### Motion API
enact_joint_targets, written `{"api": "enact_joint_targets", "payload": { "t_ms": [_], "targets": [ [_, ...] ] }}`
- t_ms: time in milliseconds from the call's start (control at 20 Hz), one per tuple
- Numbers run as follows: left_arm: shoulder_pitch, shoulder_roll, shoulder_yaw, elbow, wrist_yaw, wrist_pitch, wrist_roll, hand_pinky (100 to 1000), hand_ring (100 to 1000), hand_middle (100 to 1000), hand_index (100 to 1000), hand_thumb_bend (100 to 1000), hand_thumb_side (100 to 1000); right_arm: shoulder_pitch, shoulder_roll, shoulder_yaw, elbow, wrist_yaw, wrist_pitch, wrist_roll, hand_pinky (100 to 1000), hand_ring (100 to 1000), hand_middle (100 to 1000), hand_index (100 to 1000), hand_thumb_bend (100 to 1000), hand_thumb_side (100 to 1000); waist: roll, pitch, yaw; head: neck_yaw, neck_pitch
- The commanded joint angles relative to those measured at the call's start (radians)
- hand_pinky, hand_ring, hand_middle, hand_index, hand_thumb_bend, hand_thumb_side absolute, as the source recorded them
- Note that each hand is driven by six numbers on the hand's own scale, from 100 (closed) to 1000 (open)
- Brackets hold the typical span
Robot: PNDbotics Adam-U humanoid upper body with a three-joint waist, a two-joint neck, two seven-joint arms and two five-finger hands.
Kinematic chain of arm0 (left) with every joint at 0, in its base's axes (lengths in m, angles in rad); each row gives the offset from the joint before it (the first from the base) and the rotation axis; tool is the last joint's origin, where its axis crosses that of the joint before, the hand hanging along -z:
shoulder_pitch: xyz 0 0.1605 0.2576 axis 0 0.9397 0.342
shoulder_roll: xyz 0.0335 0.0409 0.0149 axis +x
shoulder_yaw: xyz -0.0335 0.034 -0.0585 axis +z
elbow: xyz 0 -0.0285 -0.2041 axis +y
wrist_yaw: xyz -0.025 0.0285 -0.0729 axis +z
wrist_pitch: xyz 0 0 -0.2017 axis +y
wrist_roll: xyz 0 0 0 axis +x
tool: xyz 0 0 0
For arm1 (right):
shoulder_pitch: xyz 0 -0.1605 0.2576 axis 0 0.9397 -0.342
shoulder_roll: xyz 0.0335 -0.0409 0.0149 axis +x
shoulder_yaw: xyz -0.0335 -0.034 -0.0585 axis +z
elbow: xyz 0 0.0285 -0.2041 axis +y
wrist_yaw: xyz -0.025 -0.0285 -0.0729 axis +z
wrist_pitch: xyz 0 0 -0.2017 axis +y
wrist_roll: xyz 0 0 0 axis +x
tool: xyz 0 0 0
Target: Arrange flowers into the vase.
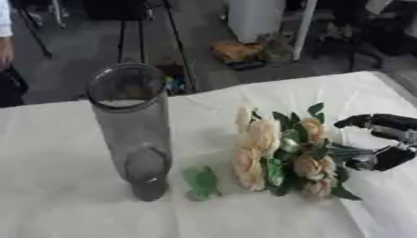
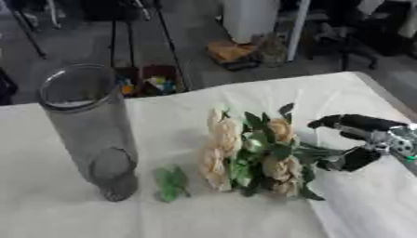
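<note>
I see the vase (image 1: 130, 130) upright on the cloth (image 1: 65, 204). Right of it lie a loose leaf (image 1: 200, 182), then the flowers (image 1: 281, 155). My right hand (image 1: 383, 142), farther right, curls around their stems.

No text, label or number can be read anywhere — not on any surface — in either view.

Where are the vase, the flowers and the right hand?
vase (image 1: 130, 130): left eye view, its glass wall.
flowers (image 1: 265, 135): left eye view, a pale bloom.
right hand (image 2: 366, 139): right eye view, its palm.
</note>
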Motion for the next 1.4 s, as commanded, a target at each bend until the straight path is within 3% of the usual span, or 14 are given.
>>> {"api": "enact_joint_targets", "payload": {
  "t_ms": [50, 1000, 1200, 1400],
  "targets": [
    [-0.011, 0.005, -0.001, -0.012, -0.003, 0.001, -0.001, 705, 794, 864, 923, 100, 1000, -0.005, -0.038, -0.015, -0.018, -0.010, -0.005, 0.001, 924, 982, 908, 1000, 450, 316, -0.007, -0.016, -0.002, -0.003, -0.012],
    [-0.010, -0.002, -0.002, -0.012, -0.001, 0.005, -0.003, 705, 795, 865, 924, 100, 1000, -0.008, -0.010, 0.024, -0.038, -0.030, -0.015, 0.034, 888, 912, 841, 1000, 439, 336, -0.007, -0.013, -0.007, -0.014, -0.019],
    [-0.010, -0.003, -0.003, -0.012, -0.001, 0.006, -0.004, 706, 795, 865, 924, 100, 1000, -0.012, -0.004, 0.028, -0.037, -0.029, -0.015, 0.033, 849, 847, 753, 994, 424, 343, -0.008, -0.012, -0.008, -0.014, -0.018],
    [-0.010, -0.005, -0.003, -0.012, 0.000, 0.007, -0.005, 706, 796, 866, 924, 100, 1000, -0.013, 0.000, 0.030, -0.032, -0.023, -0.012, 0.027, 803, 783, 648, 910, 416, 346, -0.008, -0.011, -0.007, -0.015, -0.021]
  ]
}}
